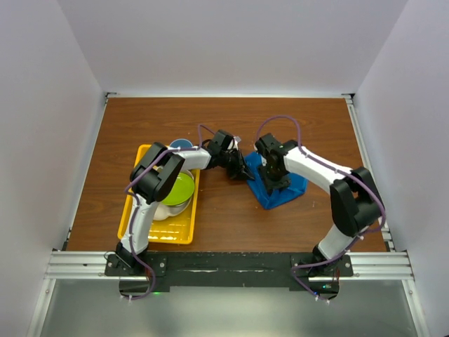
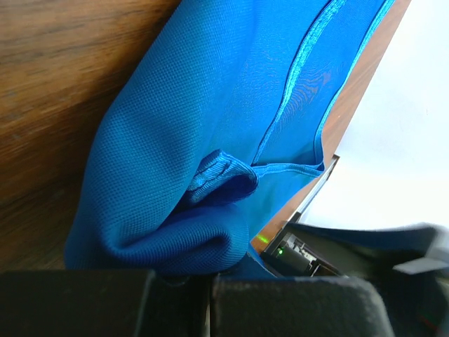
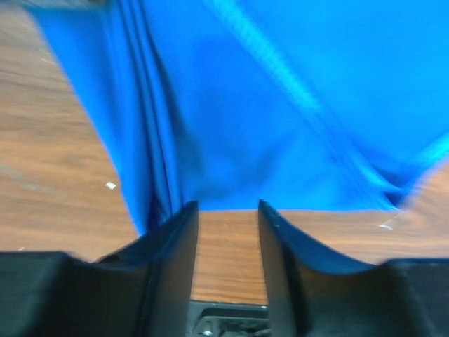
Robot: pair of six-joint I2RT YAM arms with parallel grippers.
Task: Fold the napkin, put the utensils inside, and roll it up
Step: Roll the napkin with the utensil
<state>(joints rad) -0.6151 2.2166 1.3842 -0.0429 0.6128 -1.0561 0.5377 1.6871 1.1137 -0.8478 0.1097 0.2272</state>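
yellow tray [image 1: 175,230]: green bowl [image 1: 181,188] | left tool [image 1: 245,173] clenched on napkin [image 1: 289,188] | right tool [image 3: 228,208] parted

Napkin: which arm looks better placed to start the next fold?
Left, probably. The left gripper has its jaws closed at a bunched fold of the napkin, apparently pinching it. The right gripper has its jaws open over the cloth, near its edge, holding nothing.

I work in a lab test cell, not a home: plain white panels [image 1: 231,42] box in my wooden table [image 1: 231,225] on three sides, and my bases [image 1: 130,261] are bolted to a slotted aluminium rail [image 1: 231,265] (purple cables [image 1: 279,116] loop loosely over each arm).
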